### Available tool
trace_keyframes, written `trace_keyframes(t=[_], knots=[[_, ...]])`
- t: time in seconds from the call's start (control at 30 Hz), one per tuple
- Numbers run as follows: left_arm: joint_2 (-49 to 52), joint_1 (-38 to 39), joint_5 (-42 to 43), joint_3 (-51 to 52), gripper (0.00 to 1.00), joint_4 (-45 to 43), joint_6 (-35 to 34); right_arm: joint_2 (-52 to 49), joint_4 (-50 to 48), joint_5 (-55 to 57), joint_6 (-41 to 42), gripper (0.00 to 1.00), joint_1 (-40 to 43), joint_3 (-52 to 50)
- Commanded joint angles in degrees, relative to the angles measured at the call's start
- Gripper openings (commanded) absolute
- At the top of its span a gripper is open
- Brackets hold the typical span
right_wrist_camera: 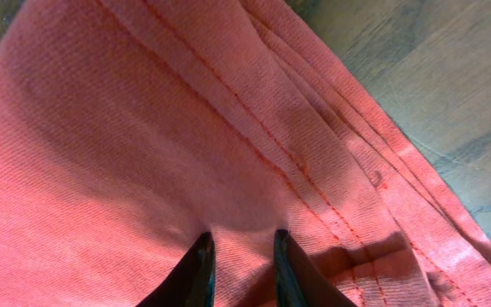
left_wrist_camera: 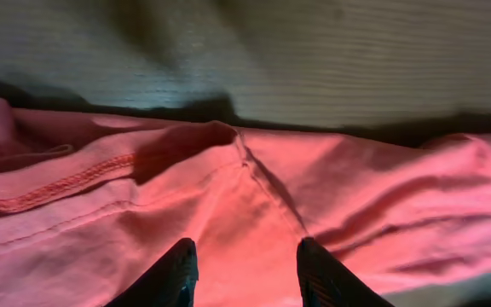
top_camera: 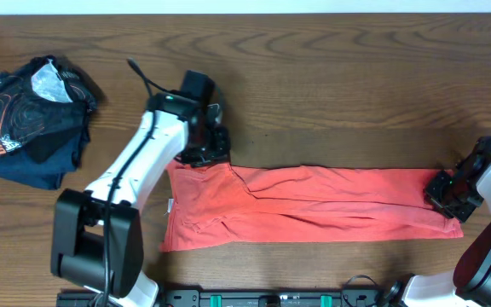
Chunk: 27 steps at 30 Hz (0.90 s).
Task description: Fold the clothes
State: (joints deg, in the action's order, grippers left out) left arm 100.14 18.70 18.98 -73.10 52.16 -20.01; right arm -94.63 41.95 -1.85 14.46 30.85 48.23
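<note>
The clothes, a coral T-shirt, lie folded into a long flat strip across the front of the table. No lettering shows on the shirt. My left gripper sits over the strip's upper left corner. In the left wrist view it is open, with its fingertips spread over the fabric near a seam and nothing pinched. My right gripper is at the strip's right end. In the right wrist view it stands narrowly open, its tips resting on the layered cloth beside stitched hems.
A dark swirl-printed garment lies crumpled at the back left, apart from the shirt. Bare wooden table stretches behind the strip. The arm bases stand along the front edge.
</note>
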Motion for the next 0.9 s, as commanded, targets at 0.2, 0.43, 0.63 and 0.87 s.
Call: trace_keyframes(t=[0.2, 0.43, 0.63, 0.87], knots=[[6.1, 3.2, -8.2, 0.7, 0.41, -4.1, -6.3, -2.1, -0.8, -0.2, 0.3, 0.23, -0.5, -2.2], [11.2, 3.3, -8.5, 0.7, 0.41, -5.8, -6.3, -2.1, -0.8, -0.2, 0.3, 0.23, -0.5, -2.2], [11.6, 3.3, -8.5, 0.7, 0.25, -6.3, -6.2, -2.1, -0.8, -0.2, 0.3, 0.23, -0.5, -2.2], [11.0, 3.3, -5.9, 0.6, 0.06, -6.2, -5.2, -2.1, -0.8, -0.2, 0.3, 0.23, -0.5, -2.2]])
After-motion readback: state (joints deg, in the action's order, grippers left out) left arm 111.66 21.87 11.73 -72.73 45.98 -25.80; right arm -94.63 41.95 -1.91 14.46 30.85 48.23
